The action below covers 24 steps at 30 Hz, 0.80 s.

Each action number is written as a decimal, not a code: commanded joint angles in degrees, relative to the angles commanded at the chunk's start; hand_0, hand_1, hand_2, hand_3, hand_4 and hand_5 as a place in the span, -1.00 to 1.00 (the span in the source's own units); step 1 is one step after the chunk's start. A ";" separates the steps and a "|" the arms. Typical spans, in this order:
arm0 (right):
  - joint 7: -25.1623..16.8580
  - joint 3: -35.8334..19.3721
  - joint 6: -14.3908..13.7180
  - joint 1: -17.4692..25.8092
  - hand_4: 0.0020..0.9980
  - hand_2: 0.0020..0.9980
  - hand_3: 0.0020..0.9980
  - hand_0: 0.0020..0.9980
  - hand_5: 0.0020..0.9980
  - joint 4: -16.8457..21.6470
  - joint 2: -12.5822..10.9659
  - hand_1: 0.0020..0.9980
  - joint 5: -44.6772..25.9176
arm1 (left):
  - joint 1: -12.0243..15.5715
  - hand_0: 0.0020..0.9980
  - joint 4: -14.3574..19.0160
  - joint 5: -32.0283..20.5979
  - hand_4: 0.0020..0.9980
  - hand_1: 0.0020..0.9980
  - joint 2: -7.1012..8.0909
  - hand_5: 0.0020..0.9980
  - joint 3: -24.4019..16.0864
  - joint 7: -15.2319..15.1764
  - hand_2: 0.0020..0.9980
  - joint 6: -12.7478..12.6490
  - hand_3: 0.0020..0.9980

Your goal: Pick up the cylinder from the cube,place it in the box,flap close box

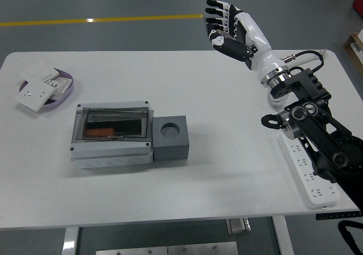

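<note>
The grey box (113, 135) lies at the table's left centre, its clear flap down flat over the top. Through the flap an orange cylinder (101, 132) shows, lying inside. The dark grey cube (172, 139) touches the box's right side, and its round socket (169, 130) holds nothing. My right hand (222, 24) hangs high above the table's far edge, well to the right of and beyond the cube. Its fingers (214, 7) are spread and hold nothing. The left arm is out of the picture.
A purple bowl (69, 92) with white switch plates (35, 92) sits at the far left. A white power strip (311, 174) lies near the right edge under my right forearm. A coiled white cable (274, 97) lies beside it.
</note>
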<state>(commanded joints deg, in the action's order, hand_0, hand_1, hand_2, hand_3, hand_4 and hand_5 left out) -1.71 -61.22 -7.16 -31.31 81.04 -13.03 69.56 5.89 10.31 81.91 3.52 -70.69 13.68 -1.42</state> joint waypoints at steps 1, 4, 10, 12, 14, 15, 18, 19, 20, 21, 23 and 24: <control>-0.01 0.14 0.00 -0.11 -0.08 0.73 0.76 0.70 -0.76 -0.05 0.27 0.63 0.07 | 0.08 0.85 0.00 -0.07 -1.00 0.71 -0.04 -1.00 0.00 0.02 0.71 0.01 0.91; -0.09 0.52 -0.07 -0.35 -0.08 0.73 0.76 0.70 -0.76 -0.52 1.05 0.63 0.19 | 0.21 0.85 0.00 -0.26 -1.00 0.71 -0.27 -1.00 0.07 0.04 0.71 0.07 0.91; -0.29 1.29 -0.23 -1.02 -0.07 0.72 0.75 0.71 -0.75 -1.74 3.37 0.64 0.74 | 0.21 0.85 0.00 -0.41 -1.00 0.71 -0.56 -1.00 0.13 0.03 0.71 0.12 0.91; -0.33 1.77 -0.35 -1.52 -0.07 0.72 0.75 0.71 -0.75 -2.11 4.57 0.64 1.15 | 0.34 0.85 0.00 -0.41 -1.00 0.71 -0.63 -1.00 0.16 0.12 0.71 0.09 0.91; -0.35 2.51 -0.45 -2.11 -0.07 0.72 0.74 0.71 -0.73 -2.51 5.70 0.64 1.55 | 0.47 0.85 0.00 -0.63 -1.00 0.71 -0.68 -1.00 0.33 0.14 0.71 0.04 0.91; -0.35 2.94 -0.50 -2.40 -0.07 0.72 0.74 0.71 -0.73 -2.74 6.16 0.64 1.71 | 0.51 0.85 0.00 -0.80 -1.00 0.71 -0.69 -1.00 0.46 0.11 0.71 0.02 0.91; -0.38 4.57 -0.63 -3.34 -0.07 0.72 0.74 0.71 -0.73 -3.65 7.32 0.64 1.84 | 0.52 0.85 0.00 -1.27 -1.00 0.71 -0.64 -1.00 0.81 -0.06 0.71 -0.04 0.91; -0.41 5.18 -0.67 -3.65 -0.07 0.72 0.73 0.71 -0.73 -3.98 7.65 0.64 1.75 | 0.51 0.85 0.00 -1.34 -1.00 0.71 -0.61 -1.00 0.85 -0.12 0.71 -0.05 0.91; -0.45 5.67 -0.71 -3.88 -0.07 0.72 0.73 0.71 -0.73 -4.23 7.90 0.64 1.65 | 0.49 0.85 0.00 -1.36 -1.00 0.71 -0.60 -1.00 0.85 -0.17 0.71 -0.06 0.91; -0.50 6.36 -0.66 -4.17 -0.07 0.72 0.73 0.71 -0.73 -4.51 8.21 0.64 1.56 | 0.49 0.85 0.00 -1.31 -1.00 0.71 -0.59 -1.00 0.79 -0.20 0.71 -0.07 0.91; -0.68 7.46 -0.46 -4.60 -0.07 0.72 0.73 0.71 -0.73 -4.85 8.73 0.64 1.38 | 0.49 0.85 0.00 -1.17 -1.00 0.71 -0.61 -1.00 0.64 -0.22 0.71 -0.09 0.91; -0.81 7.89 -0.37 -4.72 -0.07 0.72 0.73 0.71 -0.73 -4.93 8.95 0.64 1.28 | 0.53 0.85 0.00 -1.16 -1.00 0.71 -0.63 -1.00 0.63 -0.20 0.71 -0.09 0.91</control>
<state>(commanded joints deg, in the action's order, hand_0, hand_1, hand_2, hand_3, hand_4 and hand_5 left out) -2.52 -53.34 -7.53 -36.03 76.11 -4.08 70.84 6.41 10.31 80.75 2.88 -70.06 13.48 -1.51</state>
